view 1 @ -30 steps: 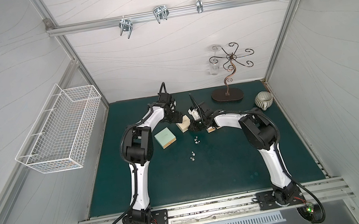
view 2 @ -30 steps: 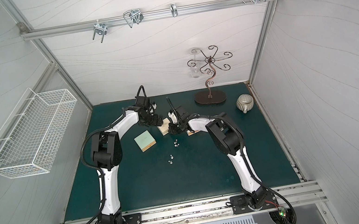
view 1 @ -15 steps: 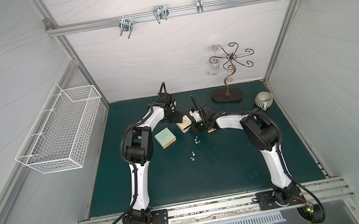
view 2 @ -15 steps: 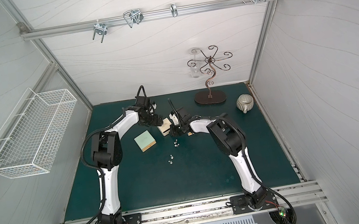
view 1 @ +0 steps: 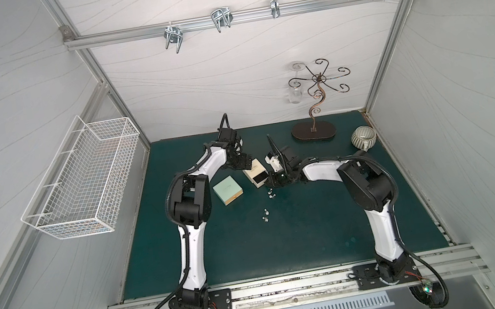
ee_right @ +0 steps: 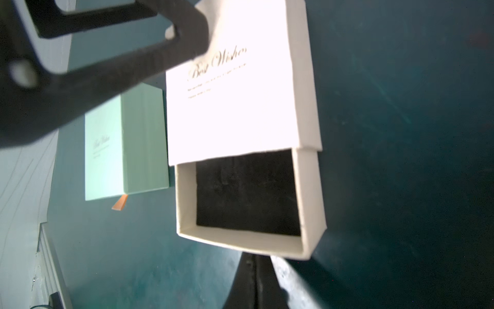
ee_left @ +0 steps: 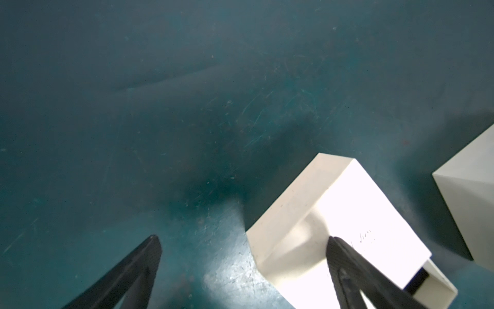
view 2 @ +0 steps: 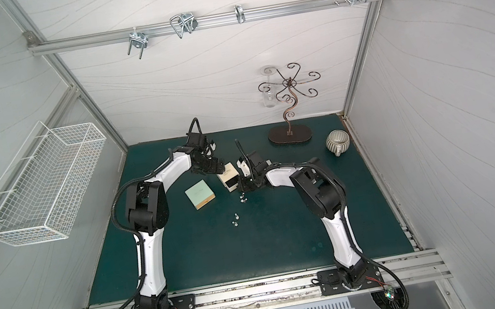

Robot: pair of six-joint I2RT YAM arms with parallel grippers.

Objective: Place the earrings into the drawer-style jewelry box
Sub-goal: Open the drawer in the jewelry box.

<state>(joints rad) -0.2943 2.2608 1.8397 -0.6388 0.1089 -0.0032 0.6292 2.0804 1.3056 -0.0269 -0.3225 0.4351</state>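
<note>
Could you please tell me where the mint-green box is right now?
In both top views the mint-green box lies on the green mat, between the left arm's elbow and the cream drawer box.

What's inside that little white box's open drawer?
The drawer shows only black lining, nothing on it. Its back part is hidden under the white sleeve. The earrings lie outside on the green mat.

We see a mint box [view 1: 227, 191] on the mat [view 1: 287, 246], a stand [view 1: 313, 131] and mug [view 1: 363, 138] behind, and a wire basket [view 1: 86, 184] on the wall.

Matt paper jewelry box [ee_right: 235, 93], velvety black lining [ee_right: 248, 192]
</note>
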